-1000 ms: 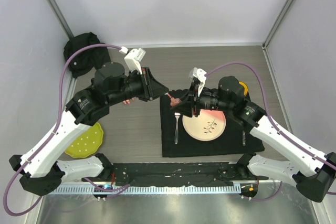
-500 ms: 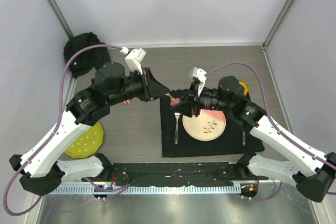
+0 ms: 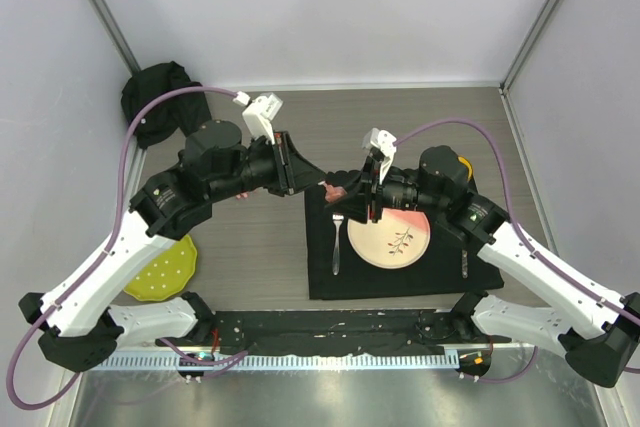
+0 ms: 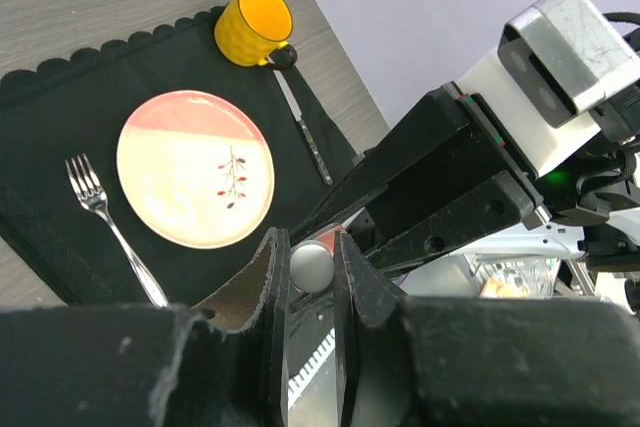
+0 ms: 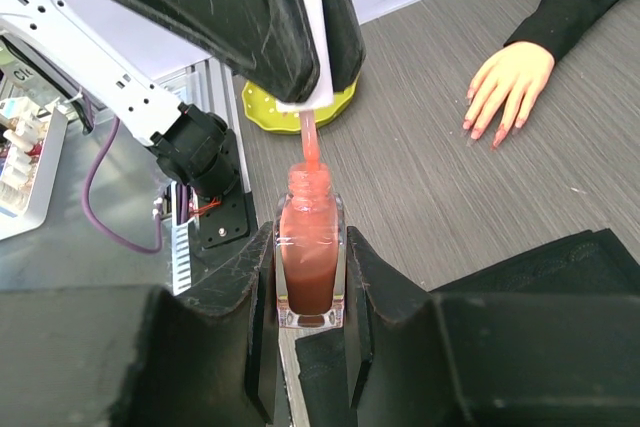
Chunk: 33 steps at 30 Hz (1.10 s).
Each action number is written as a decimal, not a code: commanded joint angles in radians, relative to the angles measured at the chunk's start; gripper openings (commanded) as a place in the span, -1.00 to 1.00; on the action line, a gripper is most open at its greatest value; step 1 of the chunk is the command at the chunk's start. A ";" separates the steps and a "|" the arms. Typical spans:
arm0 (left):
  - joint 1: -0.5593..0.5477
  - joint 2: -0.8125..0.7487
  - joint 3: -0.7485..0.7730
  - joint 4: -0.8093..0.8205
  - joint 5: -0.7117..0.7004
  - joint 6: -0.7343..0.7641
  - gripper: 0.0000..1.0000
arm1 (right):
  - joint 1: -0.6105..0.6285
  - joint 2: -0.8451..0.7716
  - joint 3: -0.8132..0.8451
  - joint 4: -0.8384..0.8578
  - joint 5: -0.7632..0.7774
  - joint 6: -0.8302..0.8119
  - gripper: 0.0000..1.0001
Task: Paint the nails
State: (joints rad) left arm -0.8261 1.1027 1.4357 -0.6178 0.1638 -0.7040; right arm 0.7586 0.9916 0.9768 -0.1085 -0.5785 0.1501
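Note:
My right gripper (image 5: 310,247) is shut on a small glass bottle of pinkish-red polish (image 5: 310,267) and holds it upright above the table. My left gripper (image 4: 312,247) is shut on the white cap (image 4: 311,265). In the right wrist view the cap (image 5: 312,47) sits just above the bottle, and its pink brush stem (image 5: 309,142) reaches down into the open neck. The two grippers meet in the top view (image 3: 328,189). The pale mannequin hand (image 5: 505,87) lies flat on the table beyond, black sleeve behind it, its nails (image 5: 497,143) small and pinkish. In the top view it is mostly hidden under my left arm.
A black placemat (image 3: 320,277) holds a pink-and-cream plate (image 3: 400,237), a fork (image 3: 337,237) and a knife (image 3: 464,265). A yellow mug (image 4: 255,25) stands at its far corner. A yellow-green dish with pale dots lies at the left. Black cloth (image 3: 155,97) is bunched at the back left.
My left arm has shifted slightly to the right with the cap. The right arm and the bottle have barely moved.

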 commanded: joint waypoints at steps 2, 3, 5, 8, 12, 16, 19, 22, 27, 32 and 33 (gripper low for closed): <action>-0.008 0.006 -0.009 0.056 0.043 -0.014 -1.00 | 0.005 -0.025 0.000 0.084 -0.006 0.014 -0.97; -0.010 0.008 -0.009 0.059 0.048 -0.014 -1.00 | 0.005 -0.024 0.000 0.092 -0.009 0.017 -0.97; -0.010 0.013 -0.009 0.062 0.049 -0.017 -0.99 | 0.005 -0.027 -0.003 0.096 -0.009 0.017 -0.97; -0.015 0.016 -0.011 0.069 0.063 -0.022 -1.00 | 0.005 -0.028 -0.003 0.101 -0.009 0.019 -0.97; -0.018 0.020 -0.012 0.075 0.074 -0.023 -1.00 | 0.005 -0.039 -0.009 0.133 -0.003 0.025 -0.97; -0.019 0.023 -0.020 0.081 0.101 -0.031 -0.99 | 0.007 -0.051 -0.020 0.159 0.006 0.029 -0.97; -0.022 0.037 -0.017 0.081 0.129 -0.034 -0.99 | 0.007 -0.070 -0.029 0.194 0.012 0.031 -0.97; -0.024 0.048 -0.012 0.082 0.170 -0.023 -1.00 | 0.007 -0.077 -0.024 0.236 0.012 0.037 -0.97; -0.025 0.095 0.029 0.029 0.267 0.024 -1.00 | 0.007 -0.059 -0.003 0.312 -0.032 0.075 -0.97; -0.071 0.106 0.034 0.029 0.240 0.044 -1.00 | 0.007 -0.044 0.023 0.355 -0.005 0.089 -0.97; -0.076 0.100 0.029 0.030 0.229 0.040 -1.00 | 0.007 -0.045 0.025 0.374 0.005 0.092 -0.97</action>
State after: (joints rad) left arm -0.8440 1.1778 1.4681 -0.5655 0.3141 -0.6792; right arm 0.7532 0.9432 0.9363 0.0189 -0.5827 0.2127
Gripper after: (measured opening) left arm 0.198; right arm 0.297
